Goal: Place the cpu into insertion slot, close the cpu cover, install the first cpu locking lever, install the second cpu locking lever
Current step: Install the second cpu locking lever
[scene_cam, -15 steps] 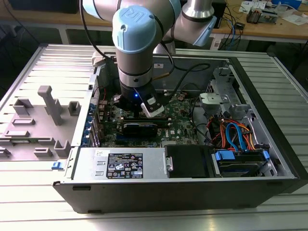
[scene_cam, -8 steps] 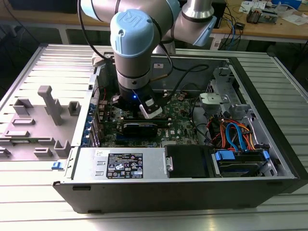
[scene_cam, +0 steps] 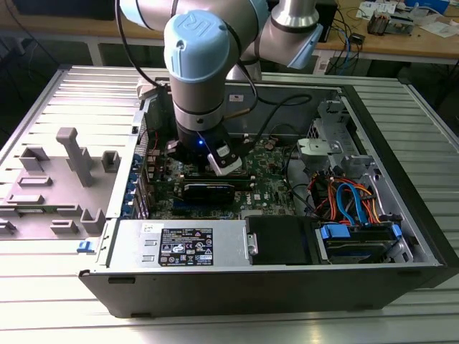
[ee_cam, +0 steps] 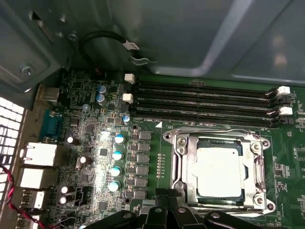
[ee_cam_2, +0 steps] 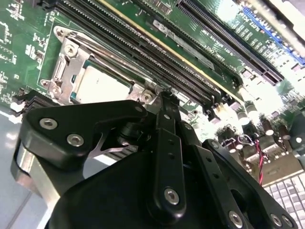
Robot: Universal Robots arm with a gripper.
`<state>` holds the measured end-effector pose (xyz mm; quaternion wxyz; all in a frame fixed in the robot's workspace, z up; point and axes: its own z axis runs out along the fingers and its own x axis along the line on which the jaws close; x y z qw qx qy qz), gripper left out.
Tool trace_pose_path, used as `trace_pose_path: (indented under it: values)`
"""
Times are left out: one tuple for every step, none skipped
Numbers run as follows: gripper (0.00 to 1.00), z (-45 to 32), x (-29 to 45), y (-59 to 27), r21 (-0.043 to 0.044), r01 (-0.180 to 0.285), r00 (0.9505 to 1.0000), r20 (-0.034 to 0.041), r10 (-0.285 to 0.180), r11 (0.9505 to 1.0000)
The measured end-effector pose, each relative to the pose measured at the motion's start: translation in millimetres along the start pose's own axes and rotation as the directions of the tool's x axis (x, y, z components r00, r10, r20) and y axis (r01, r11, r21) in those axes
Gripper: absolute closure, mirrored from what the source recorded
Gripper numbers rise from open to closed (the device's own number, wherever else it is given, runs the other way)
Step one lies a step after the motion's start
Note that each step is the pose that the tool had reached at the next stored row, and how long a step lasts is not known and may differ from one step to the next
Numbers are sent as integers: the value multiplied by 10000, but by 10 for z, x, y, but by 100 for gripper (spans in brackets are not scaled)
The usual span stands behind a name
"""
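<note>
We see the cpu (ee_cam: 218,171) already seated in the insertion slot (ee_cam: 177,143) with the cpu cover (ee_cam: 259,172) lying flat around it, just beyond our gripper (ee_cam: 167,199), whose fingers sit drawn together at the slot's near edge, holding nothing.

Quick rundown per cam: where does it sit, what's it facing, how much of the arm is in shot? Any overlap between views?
Exterior view: off the arm, above one side of the open computer case; the arm's grey-blue joints hang over the motherboard.
First wrist view: on the arm, facing the insertion slot with the cpu seated; black gripper parts at the edge.
Second wrist view: on the arm, low and oblique; gripper linkage fills the foreground.
Shared: both wrist views show cpu, slot, memory slots.
</note>
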<state>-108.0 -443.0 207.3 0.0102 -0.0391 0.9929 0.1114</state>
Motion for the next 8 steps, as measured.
trace_pose_path:
  values:
    - [89,-30,-1,7,1,0,10000,0,0,10000]
    - [89,-44,-1,10,1,0,10000,0,0,10000]
    - [89,-45,-2,10,0,0,10000,0,0,10000]
    - [89,-46,-2,10,-1,0,10000,2,0,10000]
    - [89,-48,-1,11,1,0,10000,-1,0,10000]
    - [89,-48,-1,11,0,0,10000,0,0,10000]
    - [89,-49,-1,11,1,0,10000,0,0,10000]
    - [89,-51,-1,11,1,0,10000,-1,0,10000]
